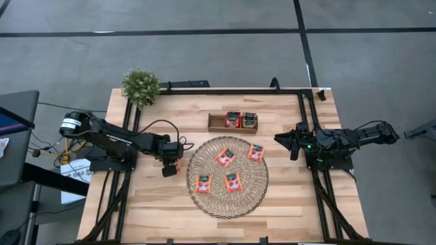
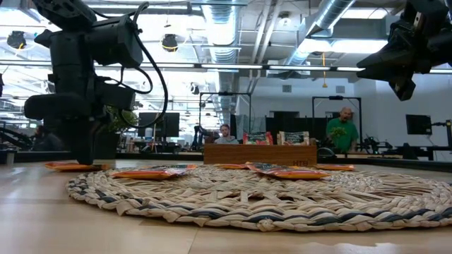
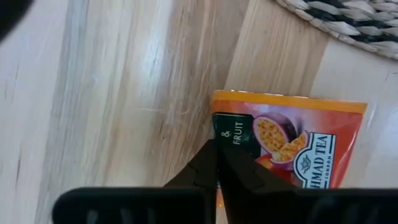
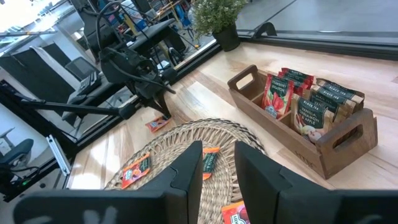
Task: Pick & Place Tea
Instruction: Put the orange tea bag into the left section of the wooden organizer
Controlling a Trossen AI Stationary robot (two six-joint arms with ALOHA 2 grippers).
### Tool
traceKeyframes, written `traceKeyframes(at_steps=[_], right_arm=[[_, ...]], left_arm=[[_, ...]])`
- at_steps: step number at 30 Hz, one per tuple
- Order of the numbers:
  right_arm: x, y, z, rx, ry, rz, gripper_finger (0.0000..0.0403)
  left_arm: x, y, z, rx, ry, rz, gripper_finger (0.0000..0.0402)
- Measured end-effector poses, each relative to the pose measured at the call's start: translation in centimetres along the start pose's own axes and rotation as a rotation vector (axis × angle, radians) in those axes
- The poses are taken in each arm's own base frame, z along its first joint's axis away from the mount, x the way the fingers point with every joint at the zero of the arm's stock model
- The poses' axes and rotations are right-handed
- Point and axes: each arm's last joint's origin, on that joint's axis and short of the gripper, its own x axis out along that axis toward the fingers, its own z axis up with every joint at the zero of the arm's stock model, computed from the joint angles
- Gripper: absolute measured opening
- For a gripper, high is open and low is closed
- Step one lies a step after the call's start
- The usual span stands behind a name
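Closest to the lens in the left wrist view, the left gripper [image 3: 216, 163] has its two dark fingers pressed together on the near edge of an orange passion-fruit tea sachet [image 3: 283, 146] that lies flat on the pale wooden table [image 3: 112, 93], just beside the round woven straw mat [image 3: 348, 22]. From overhead, this gripper [image 1: 170, 165] sits off the mat's left rim, with the sachet [image 1: 174, 164] mostly hidden beneath it. Four more red-orange sachets [image 1: 225, 157] lie scattered on the mat [image 1: 227, 201]. Beyond them, the brown wooden tray [image 1: 216, 122] holds several sachets standing upright in its compartments. Farther right, the right gripper [image 1: 294, 143] waits above the table's right side, fingers partly apart and holding nothing.

Judging by its look, the sachet is a light, thin foil-paper packet, slightly slick and easily bent. A pinch at one edge should lift it, though it may droop or slip, so a firm hold well inside the sealed border seems wise.
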Motion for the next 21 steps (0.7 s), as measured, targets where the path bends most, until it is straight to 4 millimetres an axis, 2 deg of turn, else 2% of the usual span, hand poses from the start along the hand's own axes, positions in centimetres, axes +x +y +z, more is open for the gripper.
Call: traceKeyframes(at_steps=[5, 11, 21], right_arm=[[0.0, 0.0, 0.0, 0.0, 0.0, 0.0, 0.0085], [0.0, 0.0, 0.0, 0.001, 0.0, 0.0, 0.0085], [0.0, 0.0, 0.0, 0.001, 0.0, 0.0, 0.0085]], left_arm=[[-1.2, -0.1, 1.1, 0.023, 0.006, 0.054, 0.0], [-4.1, -0.6, 4.1, 0.096, -0.097, 0.124, 0.0], [-10.4, -1.1, 8.6, 0.227, -0.286, 0.298, 0.0]])
